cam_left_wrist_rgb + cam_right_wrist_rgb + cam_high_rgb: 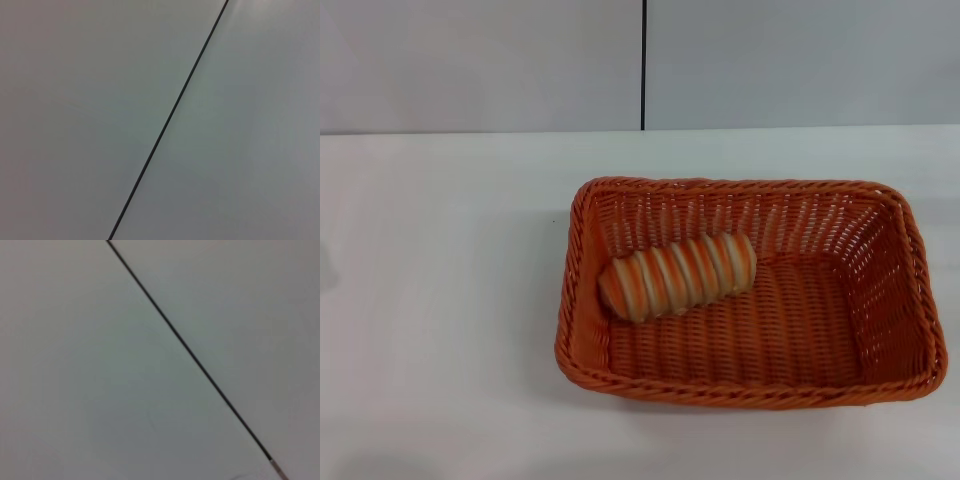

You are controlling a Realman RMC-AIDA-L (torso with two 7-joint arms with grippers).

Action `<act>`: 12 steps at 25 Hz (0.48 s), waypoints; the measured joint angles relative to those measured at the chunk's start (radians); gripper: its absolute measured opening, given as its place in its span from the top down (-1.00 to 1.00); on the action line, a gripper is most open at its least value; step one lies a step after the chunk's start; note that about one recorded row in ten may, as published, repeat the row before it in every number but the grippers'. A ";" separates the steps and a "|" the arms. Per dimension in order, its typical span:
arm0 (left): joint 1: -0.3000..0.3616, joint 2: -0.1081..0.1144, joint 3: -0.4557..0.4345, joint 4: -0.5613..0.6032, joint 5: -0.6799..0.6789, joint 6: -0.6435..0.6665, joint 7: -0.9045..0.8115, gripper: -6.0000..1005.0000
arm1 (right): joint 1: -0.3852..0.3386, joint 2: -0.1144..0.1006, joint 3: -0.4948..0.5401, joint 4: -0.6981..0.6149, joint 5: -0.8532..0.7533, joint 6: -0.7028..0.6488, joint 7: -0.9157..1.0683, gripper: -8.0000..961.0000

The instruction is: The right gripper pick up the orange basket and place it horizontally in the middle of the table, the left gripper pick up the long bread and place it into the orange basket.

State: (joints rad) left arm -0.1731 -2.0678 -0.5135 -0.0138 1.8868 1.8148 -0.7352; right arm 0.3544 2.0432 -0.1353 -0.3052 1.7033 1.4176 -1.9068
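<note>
The orange basket (750, 290) lies lengthwise across the white table (440, 300), right of the middle in the head view. Inside it, toward its left end, the long bread (677, 275) rests on the woven floor, tilted slightly, with orange and cream stripes. Neither gripper shows in any view. Both wrist views hold only a grey wall panel with a thin dark seam (170, 120) (190, 350) running across it.
A grey wall with a vertical dark seam (643, 65) stands behind the table's far edge. Bare white tabletop spreads to the left of the basket and in front of it.
</note>
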 joint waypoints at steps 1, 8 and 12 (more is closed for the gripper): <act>0.000 0.000 0.000 0.000 0.000 0.000 0.000 0.77 | 0.000 0.000 0.000 0.000 0.000 0.000 0.000 -0.19; 0.001 0.000 -0.017 -0.002 0.000 0.001 -0.001 0.90 | -0.002 -0.001 0.014 0.000 0.004 -0.001 0.000 -0.19; 0.000 0.002 -0.026 -0.002 0.000 0.001 -0.007 0.89 | -0.005 0.000 0.027 0.000 0.004 -0.002 0.000 -0.19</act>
State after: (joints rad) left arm -0.1732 -2.0663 -0.5390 -0.0153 1.8867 1.8162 -0.7424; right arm 0.3498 2.0430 -0.1080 -0.3052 1.7074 1.4158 -1.9068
